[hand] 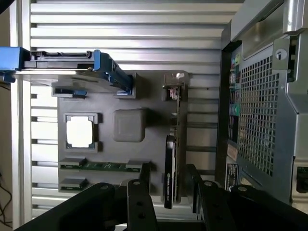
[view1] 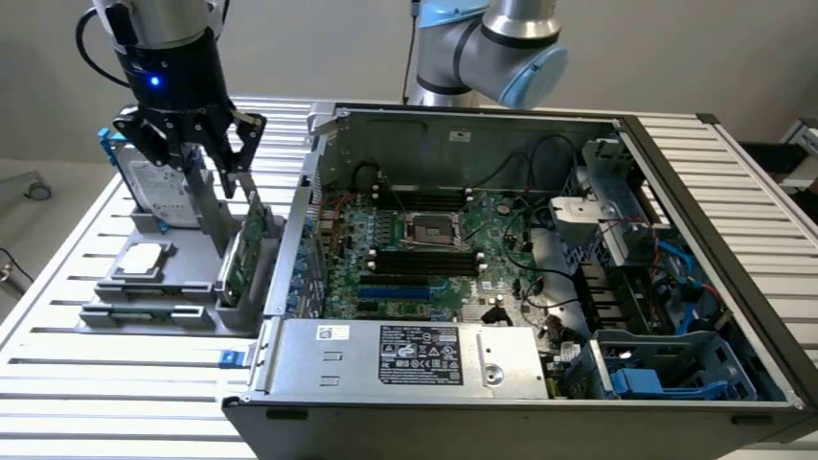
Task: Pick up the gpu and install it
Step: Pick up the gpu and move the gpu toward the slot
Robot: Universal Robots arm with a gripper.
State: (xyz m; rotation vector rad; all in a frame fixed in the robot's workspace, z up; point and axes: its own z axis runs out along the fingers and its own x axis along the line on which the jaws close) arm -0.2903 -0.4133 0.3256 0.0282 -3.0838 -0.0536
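Green gpu point(hand: 169, 163): on edge in grey holder point(hand: 144, 101), directly under the pincer point(view1: 213, 182).
Pincer: wide, holds nothing.

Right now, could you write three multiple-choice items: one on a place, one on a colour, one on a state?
1. Where is the slim green-and-black gpu? A. on edge in the grey holder B. flat on the floor C. in a person's hand
2. What colour is the frame around the silver hard drive? A. red B. blue C. yellow
3. How is the black gripper? A. shut on the gpu B. open C. shut, empty
1 A: it stands in the holder's slot. 2 B: blue edges show. 3 B: its fingers stand apart, either side of the gpu.
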